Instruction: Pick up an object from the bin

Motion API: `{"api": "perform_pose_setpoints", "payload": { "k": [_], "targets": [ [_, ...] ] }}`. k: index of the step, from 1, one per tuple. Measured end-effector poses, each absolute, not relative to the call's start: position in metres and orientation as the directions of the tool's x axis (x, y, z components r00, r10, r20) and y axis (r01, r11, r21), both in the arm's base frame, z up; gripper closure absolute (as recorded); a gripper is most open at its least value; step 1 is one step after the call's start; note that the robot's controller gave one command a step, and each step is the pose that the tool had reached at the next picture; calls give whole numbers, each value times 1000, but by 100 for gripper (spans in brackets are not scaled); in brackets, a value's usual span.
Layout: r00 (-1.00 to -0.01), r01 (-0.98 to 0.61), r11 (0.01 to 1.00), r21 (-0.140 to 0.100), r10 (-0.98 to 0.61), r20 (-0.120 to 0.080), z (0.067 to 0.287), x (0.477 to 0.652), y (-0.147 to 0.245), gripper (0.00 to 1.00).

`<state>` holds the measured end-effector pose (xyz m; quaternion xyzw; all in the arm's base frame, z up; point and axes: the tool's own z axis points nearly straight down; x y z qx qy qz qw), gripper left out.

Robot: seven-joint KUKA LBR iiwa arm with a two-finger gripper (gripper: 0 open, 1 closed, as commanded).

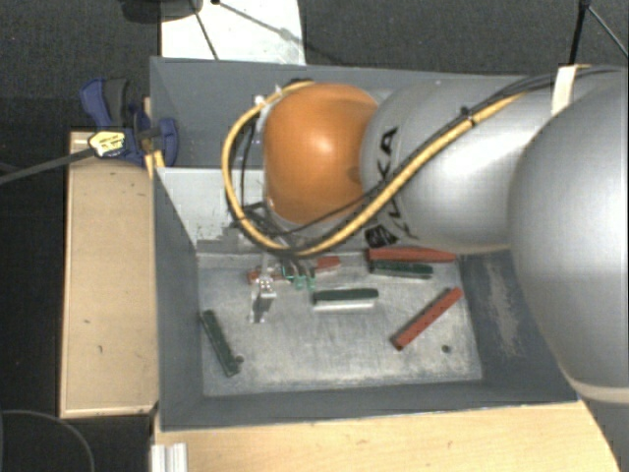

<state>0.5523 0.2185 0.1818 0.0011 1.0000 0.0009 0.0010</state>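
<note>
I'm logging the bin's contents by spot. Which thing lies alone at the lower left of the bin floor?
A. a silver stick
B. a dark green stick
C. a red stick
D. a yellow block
B: a dark green stick lies slanted at the lower left of the bin floor, apart from the others; the red stick lies toward the right.

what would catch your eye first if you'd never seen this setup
The big silver arm with its orange cover reaches in from the right and hides much of the grey bin. Below it the gripper hangs over the bin's floor left of centre, with a red stick lying slanted to the right and a dark green stick near the left wall.
</note>
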Motion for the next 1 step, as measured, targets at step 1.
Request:
{"api": "perform_pose_setpoints", "payload": {
  "k": [1],
  "targets": [
    [-996, -88, 996, 3, -88, -5, 152, 570, 179, 0]
  ]
}}
